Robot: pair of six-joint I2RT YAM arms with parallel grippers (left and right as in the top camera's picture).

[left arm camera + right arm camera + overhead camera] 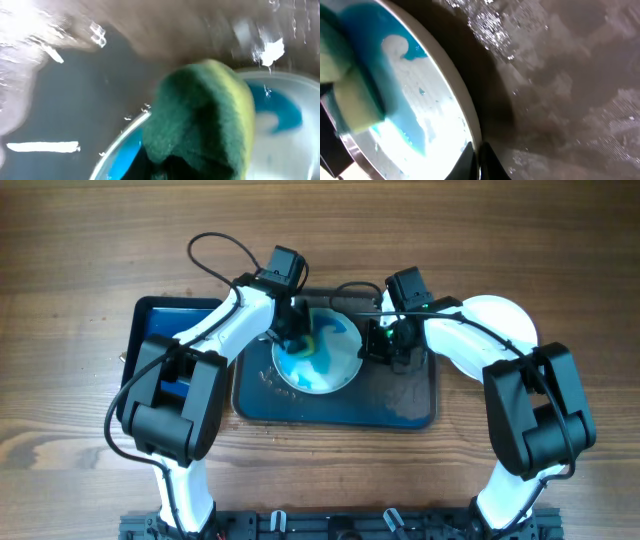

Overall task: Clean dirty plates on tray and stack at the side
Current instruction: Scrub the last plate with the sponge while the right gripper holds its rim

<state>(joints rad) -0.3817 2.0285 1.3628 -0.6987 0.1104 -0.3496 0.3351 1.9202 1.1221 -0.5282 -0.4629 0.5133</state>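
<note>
A white plate (322,358) with blue-teal smears sits on the dark grey-brown tray (400,405). My left gripper (292,330) is shut on a green and yellow sponge (306,341) and presses it on the plate's left part. In the left wrist view the sponge (200,115) covers the plate (285,145) and hides the fingers. My right gripper (372,348) is shut on the plate's right rim. The right wrist view shows the fingers (479,149) pinching the rim of the plate (435,125), with the sponge (350,100) at the left. A white plate (508,320) lies off the tray at the right.
A glossy blue tray (158,315) lies left of the dark tray, partly under my left arm. The wet tray floor shows in the wrist views (75,100) (560,100). Wooden table (80,430) surrounds everything.
</note>
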